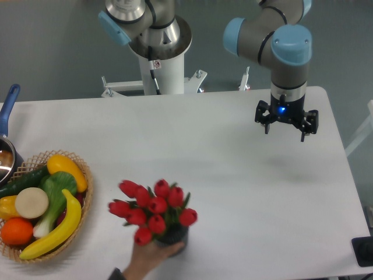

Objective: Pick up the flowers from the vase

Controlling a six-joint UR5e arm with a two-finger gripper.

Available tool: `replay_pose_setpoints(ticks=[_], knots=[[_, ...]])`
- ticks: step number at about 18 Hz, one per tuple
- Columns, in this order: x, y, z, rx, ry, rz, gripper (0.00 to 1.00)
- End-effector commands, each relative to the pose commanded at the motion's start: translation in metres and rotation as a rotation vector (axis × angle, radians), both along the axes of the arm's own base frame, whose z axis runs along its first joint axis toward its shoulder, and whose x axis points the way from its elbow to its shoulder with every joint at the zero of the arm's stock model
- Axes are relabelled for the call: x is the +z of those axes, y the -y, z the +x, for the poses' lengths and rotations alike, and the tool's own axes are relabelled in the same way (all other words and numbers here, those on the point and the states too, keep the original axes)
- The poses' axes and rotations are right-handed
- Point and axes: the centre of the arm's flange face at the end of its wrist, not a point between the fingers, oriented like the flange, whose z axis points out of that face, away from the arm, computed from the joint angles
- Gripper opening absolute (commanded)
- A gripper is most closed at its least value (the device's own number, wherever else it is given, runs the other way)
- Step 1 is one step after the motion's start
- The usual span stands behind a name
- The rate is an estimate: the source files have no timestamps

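The flowers (152, 209), a tight bunch of red tulip buds with green leaves, stand in the vase (172, 235), a small dark pot at the table's front middle, mostly hidden under the bunch. A person's hand (150, 256) holds the vase from the front edge. My gripper (285, 129) hangs above the table at the far right, well apart from the flowers. Its fingers point down and look spread, with nothing between them.
A wicker basket (85, 175) with fruit and vegetables sits at the front left. A metal pot with a blue handle (9, 105) is at the left edge. The robot's white base (163, 64) stands behind the table. A dark object (364, 251) sits at the front right corner.
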Motion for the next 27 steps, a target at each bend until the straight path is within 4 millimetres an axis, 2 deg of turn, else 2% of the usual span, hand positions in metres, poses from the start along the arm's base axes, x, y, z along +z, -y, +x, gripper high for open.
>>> replay_pose_setpoints(ticks=[6,9,10,12,15,18,21,24,27], knots=[[-0.005,-0.009,0.003,-0.007,0.018,0.047,1.0],[-0.013,-0.019,0.014,0.033,0.073,0.181,1.0],[-0.01,-0.022,0.017,0.073,0.078,0.213,1.0],[0.004,-0.064,0.033,0.021,0.075,0.266,1.0],[0.012,-0.101,0.048,-0.01,0.11,0.344,1.0],[0.024,-0.118,0.056,-0.06,0.118,0.421,1.0],[0.038,-0.144,0.063,-0.163,0.213,0.682,1.0],[0.043,-0.148,0.069,-0.212,0.334,0.86,1.0],[0.04,-0.153,0.064,-0.225,0.362,0.898,1.0]])
